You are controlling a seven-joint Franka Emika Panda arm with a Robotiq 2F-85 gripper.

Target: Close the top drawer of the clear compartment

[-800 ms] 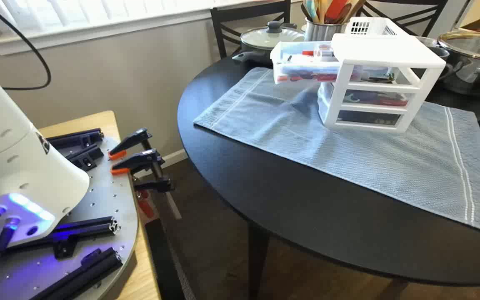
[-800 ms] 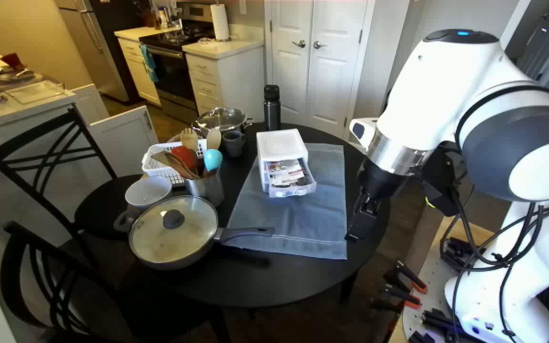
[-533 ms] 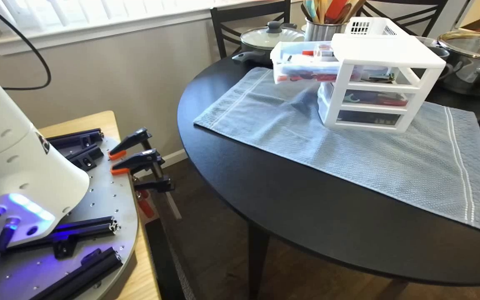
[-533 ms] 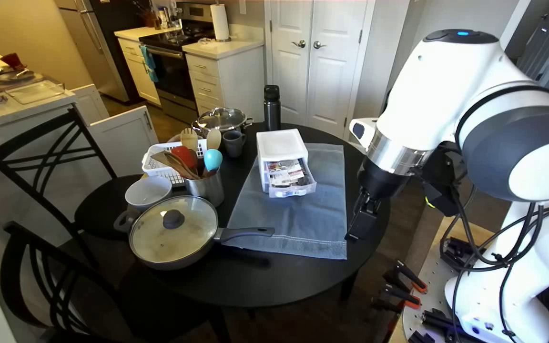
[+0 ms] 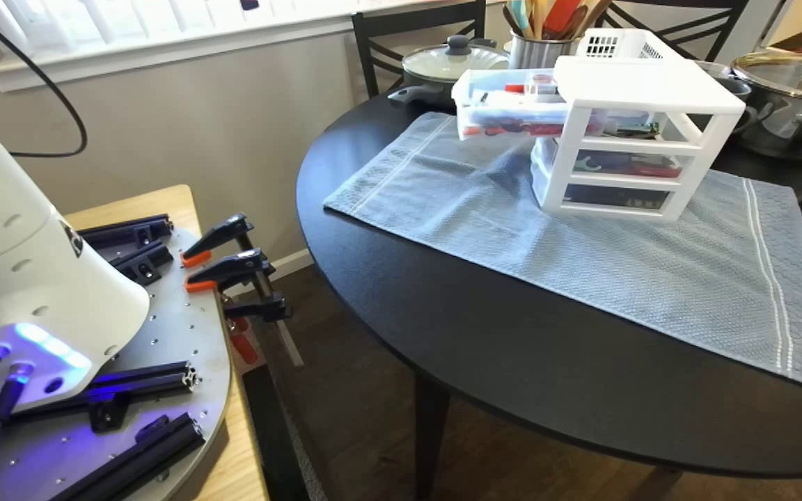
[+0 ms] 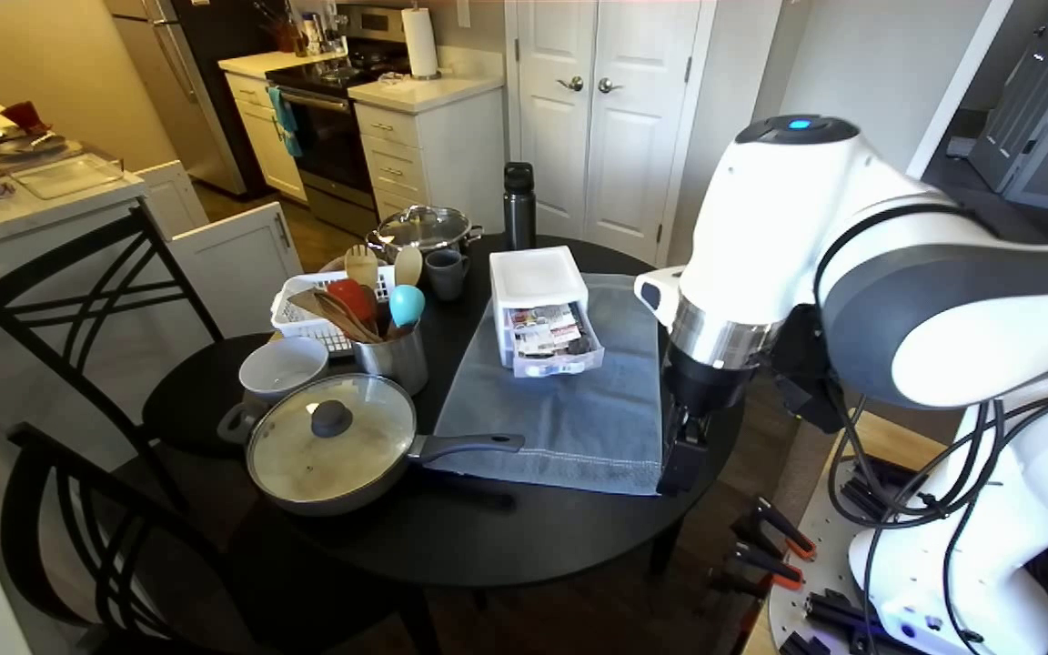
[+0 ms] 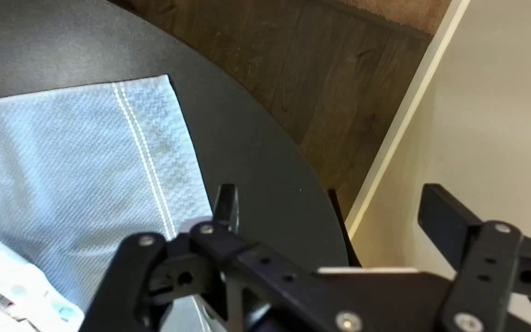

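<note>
The clear compartment is a white-framed unit standing on a blue-grey towel; it also shows in an exterior view. Its top drawer is pulled well out, with red and dark items and papers inside. The drawer's front faces the pan-handle end of the towel. A corner of the drawer shows at lower left in the wrist view. The two lower drawers look shut. My gripper points down by the towel's corner, apart from the drawer. In the wrist view its fingers are wide apart with nothing between them.
A lidded pan has its handle reaching over the towel. A utensil pot, white basket, mug, steel pot and bottle stand around the unit. The round table's edge lies below the gripper.
The arm has swung toward the table, and the gripper has shifted slightly left and lower in an exterior view, now hanging more upright. The drawer and the unit have not moved.
</note>
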